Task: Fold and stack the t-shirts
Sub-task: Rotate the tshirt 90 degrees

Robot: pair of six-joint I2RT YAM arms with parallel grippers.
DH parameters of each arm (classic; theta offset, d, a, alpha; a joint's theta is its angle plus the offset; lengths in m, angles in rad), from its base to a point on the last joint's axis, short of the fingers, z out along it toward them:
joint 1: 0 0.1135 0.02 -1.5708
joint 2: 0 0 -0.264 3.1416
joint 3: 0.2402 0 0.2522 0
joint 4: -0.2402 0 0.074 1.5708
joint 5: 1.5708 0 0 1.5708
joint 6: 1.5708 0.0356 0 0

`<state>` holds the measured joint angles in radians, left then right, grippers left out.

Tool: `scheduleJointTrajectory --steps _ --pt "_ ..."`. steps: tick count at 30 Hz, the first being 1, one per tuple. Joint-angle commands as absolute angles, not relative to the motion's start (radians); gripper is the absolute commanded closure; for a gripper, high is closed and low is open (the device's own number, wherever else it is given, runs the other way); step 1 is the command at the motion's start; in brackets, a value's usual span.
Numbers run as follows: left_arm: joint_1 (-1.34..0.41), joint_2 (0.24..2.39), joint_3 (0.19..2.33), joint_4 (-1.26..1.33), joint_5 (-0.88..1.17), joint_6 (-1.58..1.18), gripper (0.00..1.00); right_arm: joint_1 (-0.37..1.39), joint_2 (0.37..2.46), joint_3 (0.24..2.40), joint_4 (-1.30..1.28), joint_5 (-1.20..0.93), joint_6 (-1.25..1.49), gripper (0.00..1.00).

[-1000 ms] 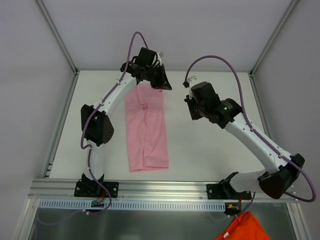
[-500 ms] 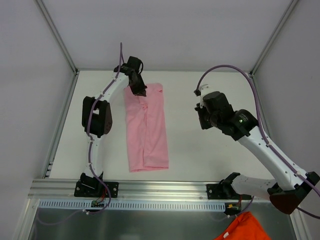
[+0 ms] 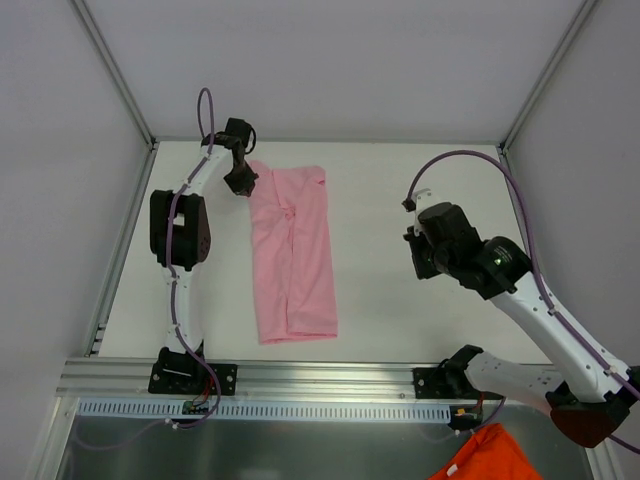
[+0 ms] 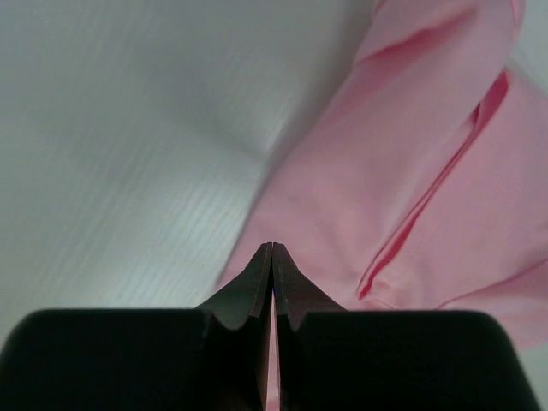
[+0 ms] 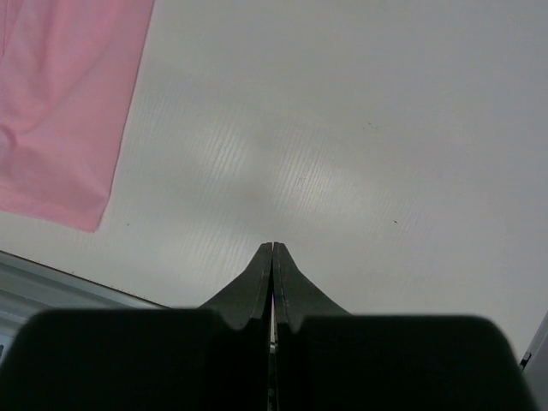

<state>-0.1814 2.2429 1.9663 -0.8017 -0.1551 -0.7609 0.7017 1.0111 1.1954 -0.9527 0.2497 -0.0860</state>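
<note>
The pink t-shirt [image 3: 294, 265] lies flat on the white table [image 3: 400, 175], left of the middle. It's folded lengthwise into one long narrow strip running from near the far edge down toward the metal rail [image 3: 330, 372] at the near side. The near end looks neat and squared off, while the far end is more rumpled, with a few creases and a fold line showing in the overhead view. The left gripper [image 4: 272, 248] is up at the shirt's far left corner with its fingers pressed tight together. In its own wrist view the tips point right at the fabric's edge, with table on the left and pink folds on the right (whether it's actually touching the cloth, I can't tell). The right gripper [image 5: 272, 248] is also closed up with nothing in it. It hangs over bare table well to the right of the shirt, and only a corner of pink sits in the top left of its camera. There's also an orange cloth [image 3: 490, 455] poking in below the table's near edge, on the right side.
</note>
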Motion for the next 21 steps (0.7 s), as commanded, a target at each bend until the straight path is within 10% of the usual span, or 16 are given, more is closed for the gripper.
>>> scheduleJointTrajectory --steps 1,21 --pt "-0.158 2.253 1.983 -0.816 -0.224 -0.793 1.0 0.698 0.968 1.195 -0.992 0.267 -0.064 0.99" --pt "-0.141 2.411 2.049 -0.796 -0.101 -0.756 1.0 0.698 0.936 1.272 -1.098 0.319 -0.072 0.99"
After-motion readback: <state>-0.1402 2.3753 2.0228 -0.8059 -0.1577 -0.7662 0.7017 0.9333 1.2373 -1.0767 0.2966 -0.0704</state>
